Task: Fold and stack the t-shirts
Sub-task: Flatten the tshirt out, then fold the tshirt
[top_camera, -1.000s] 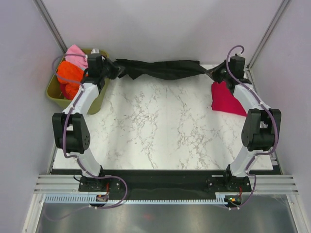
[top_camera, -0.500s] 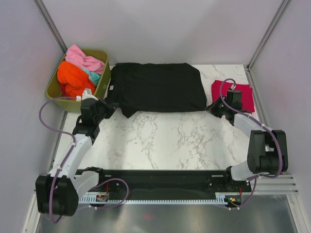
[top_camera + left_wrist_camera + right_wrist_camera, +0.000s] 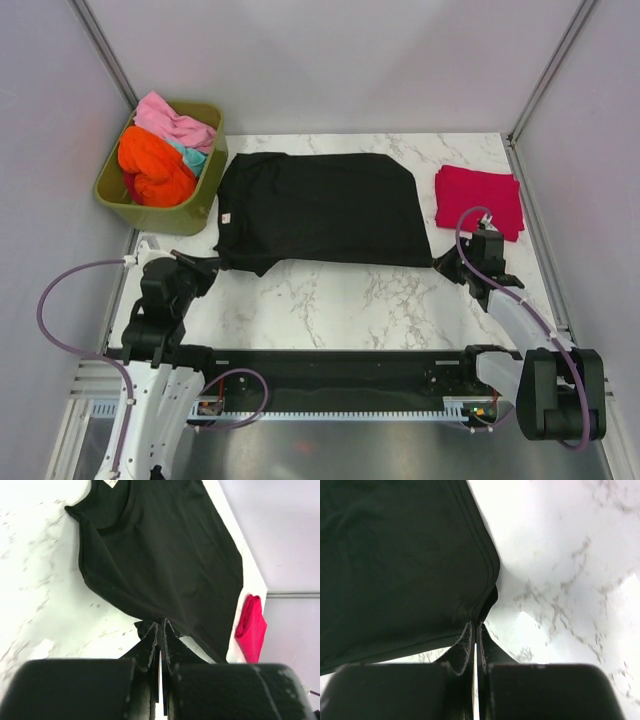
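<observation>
1. Olive-green tub (image 3: 160, 215), at the far-left corner of the worktop (image 3: 340, 300): it holds the pink shirt (image 3: 170, 120), the orange shirt (image 3: 150, 165), the teal shirt (image 3: 195, 157) and a dark red one, bunched together. None is folded, so all four remain to be done.
2. Left claw (image 3: 161, 625): jaws pressed together on the near-left edge of the black shirt (image 3: 320, 208), pinching a small tuck of cloth.
3. Black shirt: spread across the far middle of the worktop, neck toward the left edge, mostly flat. It is laid out but not yet folded; laying it out appears to be the step in hand.
4. Right claw (image 3: 476, 625): jaws closed on the near-right hem corner of the black shirt, low over the worktop.
5. Red shirt (image 3: 480, 200): folded into a compact rectangle near the far-right corner, apart from the black one. It probably forms the base of the stack.
6. Progress, as judged: one shirt of six is folded and nothing is stacked on it, so the task is in its early part.
</observation>
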Motion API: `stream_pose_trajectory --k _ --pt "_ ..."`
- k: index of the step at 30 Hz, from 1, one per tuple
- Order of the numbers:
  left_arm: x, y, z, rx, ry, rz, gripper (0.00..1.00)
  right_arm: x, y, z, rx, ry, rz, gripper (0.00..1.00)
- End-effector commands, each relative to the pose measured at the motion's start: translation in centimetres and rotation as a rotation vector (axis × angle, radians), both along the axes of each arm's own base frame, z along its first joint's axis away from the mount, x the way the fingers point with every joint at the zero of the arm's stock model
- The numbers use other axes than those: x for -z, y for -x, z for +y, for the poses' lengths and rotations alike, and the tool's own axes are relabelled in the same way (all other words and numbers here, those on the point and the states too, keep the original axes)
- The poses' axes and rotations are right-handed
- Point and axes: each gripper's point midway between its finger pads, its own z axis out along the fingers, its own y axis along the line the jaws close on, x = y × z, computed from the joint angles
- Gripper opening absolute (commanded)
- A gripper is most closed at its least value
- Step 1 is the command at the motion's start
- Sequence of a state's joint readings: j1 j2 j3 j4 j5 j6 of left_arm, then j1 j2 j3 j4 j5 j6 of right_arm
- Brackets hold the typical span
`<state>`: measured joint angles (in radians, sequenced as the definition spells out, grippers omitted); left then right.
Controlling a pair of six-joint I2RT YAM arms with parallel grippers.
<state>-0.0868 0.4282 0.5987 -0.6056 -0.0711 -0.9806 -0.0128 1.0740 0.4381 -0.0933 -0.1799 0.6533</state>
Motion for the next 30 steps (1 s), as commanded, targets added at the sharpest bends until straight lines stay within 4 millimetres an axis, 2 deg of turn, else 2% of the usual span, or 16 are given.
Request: stream_pose_trajectory --k 1,5,8,9,14,17,22,23,24,25,26,27,28,30 --pt "1.6 2.6 1.3 -0.075 0.000 0.072 0.02 0.0 1.0 -0.8 0.020 0.049 -0.003 0.00" --pt "-0.2 4.6 2.5 -0.126 -0.019 0.013 0.02 -0.6 1.6 -0.9 0.022 0.058 -0.024 0.00" --pt "-0.5 4.7 2.4 -0.126 -0.004 0.003 0.02 -1.4 1.3 -1.2 0.033 0.071 -0.038 0.00" --pt "-0.3 4.6 2.1 -0.113 0.004 0.016 0.02 -1.3 1.2 -0.8 0.016 0.076 -0.034 0.00" --pt "2.0 3.0 1.8 -0.111 -0.015 0.180 0.02 -2.0 -0.2 -0.9 0.025 0.099 -0.036 0.00" --pt "2.6 1.9 2.1 -0.125 -0.035 0.236 0.02 -1.8 -1.4 -0.6 0.028 0.117 -0.018 0.00" --pt "2.5 0.0 1.9 -0.120 -0.042 0.242 0.02 -2.6 -3.5 0.4 0.036 0.146 -0.022 0.00" --pt "1.9 -0.7 1.8 -0.117 -0.037 0.218 0.02 -3.3 -4.3 0.7 0.040 0.142 -0.037 0.00" --pt "2.3 -1.1 1.7 -0.113 -0.037 0.238 0.02 -2.9 -4.6 1.0 0.034 0.146 -0.020 0.00" --pt "2.0 -1.6 1.6 -0.110 -0.036 0.231 0.02 -3.7 -5.5 1.1 0.043 0.148 -0.035 0.00" --pt "1.6 -2.3 1.4 -0.100 -0.034 0.212 0.02 -3.2 -5.9 1.1 0.046 0.161 -0.019 0.00" --pt "2.1 -2.9 1.1 -0.087 -0.033 0.234 0.02 -3.3 -6.2 1.2 0.048 0.166 -0.019 0.00" --pt "1.8 -3.4 0.9 -0.079 -0.029 0.230 0.02 -3.8 -6.9 1.3 0.056 0.165 -0.030 0.00" --pt "1.7 -4.5 0.7 -0.070 -0.033 0.235 0.02 -3.4 -7.4 1.2 0.071 0.173 -0.016 0.00"
